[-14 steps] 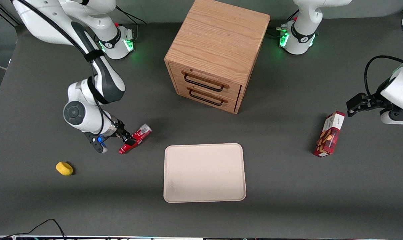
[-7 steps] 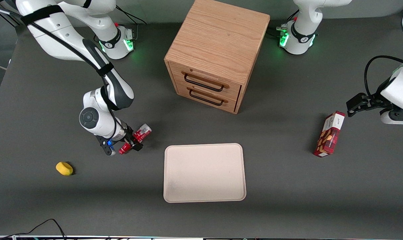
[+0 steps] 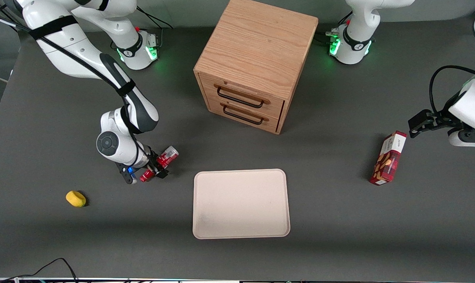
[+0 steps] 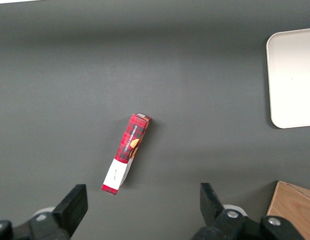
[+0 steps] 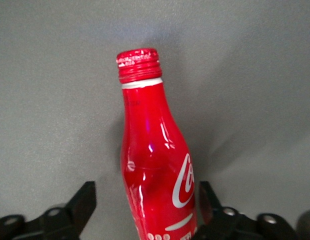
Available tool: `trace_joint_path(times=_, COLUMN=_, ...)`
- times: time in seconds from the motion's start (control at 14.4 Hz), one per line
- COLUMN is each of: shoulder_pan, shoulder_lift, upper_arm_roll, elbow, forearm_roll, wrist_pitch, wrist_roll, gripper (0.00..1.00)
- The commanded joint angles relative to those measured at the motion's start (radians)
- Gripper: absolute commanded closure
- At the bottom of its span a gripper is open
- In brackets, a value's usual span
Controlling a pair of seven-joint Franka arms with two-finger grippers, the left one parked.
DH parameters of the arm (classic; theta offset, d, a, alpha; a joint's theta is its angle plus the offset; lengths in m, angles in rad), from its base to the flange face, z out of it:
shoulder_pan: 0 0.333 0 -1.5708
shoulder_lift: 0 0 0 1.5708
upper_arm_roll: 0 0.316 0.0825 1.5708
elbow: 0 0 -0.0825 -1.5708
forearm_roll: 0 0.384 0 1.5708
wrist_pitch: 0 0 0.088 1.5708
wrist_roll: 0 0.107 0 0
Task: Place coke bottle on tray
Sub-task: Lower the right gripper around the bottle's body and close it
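Presently the gripper [image 3: 155,169] straddles the bottle [image 3: 161,162], jaws apart with a gap either side, not yet clamped. The bottle lies on the counter [image 3: 339,220], left-centre of the front view, just beside the tray [image 3: 241,232] and outside its rim, evidently lined up for pickup.

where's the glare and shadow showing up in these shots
Right wrist view: streaky highlights on the coke bottle lying between the gripper fingers, with a soft shadow on the table beside it. Front view: the tray is evenly lit; green glow at the arm bases.
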Motion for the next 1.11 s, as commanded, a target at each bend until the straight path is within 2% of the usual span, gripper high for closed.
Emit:
trace_joint_path(times=0.0, shoulder_pan=0.014, shoulder_lift=0.005, upper_arm_roll=-0.009, elbow=0.006, forearm_roll=-0.020, wrist_pitch=0.010, wrist_roll=0.033, gripper=0.28)
trace_joint_path(times=0.21, shoulder_pan=0.014, shoulder_lift=0.005, upper_arm_roll=-0.009, elbow=0.006, forearm_roll=-0.020, wrist_pitch=0.009, wrist_roll=0.033, gripper=0.72)
trace_joint_path(times=0.28, shoulder_pan=0.015, shoulder_lift=0.005, upper_arm_roll=-0.009, elbow=0.006, forearm_roll=-0.020, wrist_pitch=0.009, wrist_roll=0.033, gripper=0.85)
trace_joint_path(times=0.35, shoulder_pan=0.016, shoulder_lift=0.004, upper_arm_roll=-0.009, elbow=0.007, forearm_roll=-0.020, wrist_pitch=0.009, wrist_roll=0.033, gripper=0.91)
trace_joint_path(times=0.56, shoulder_pan=0.017, shoulder_lift=-0.028, upper_arm_roll=-0.009, elbow=0.012, forearm_roll=-0.032, wrist_pitch=-0.003, wrist_roll=0.028, gripper=0.92)
trace_joint_path(times=0.77, shoulder_pan=0.019, shoulder_lift=-0.067, upper_arm_roll=0.003, elbow=0.044, forearm_roll=-0.145, wrist_pitch=-0.034, wrist_roll=0.027, gripper=0.92)
trace_joint_path(times=0.9, shoulder_pan=0.035, shoulder_lift=-0.065, upper_arm_roll=0.016, elbow=0.108, forearm_roll=-0.179, wrist_pitch=-0.054, wrist_roll=0.010, gripper=0.91)
trace_joint_path(times=1.04, shoulder_pan=0.051, shoulder_lift=-0.052, upper_arm_roll=0.043, elbow=0.223, forearm_roll=-0.217, wrist_pitch=-0.147, wrist_roll=-0.016, gripper=0.91)
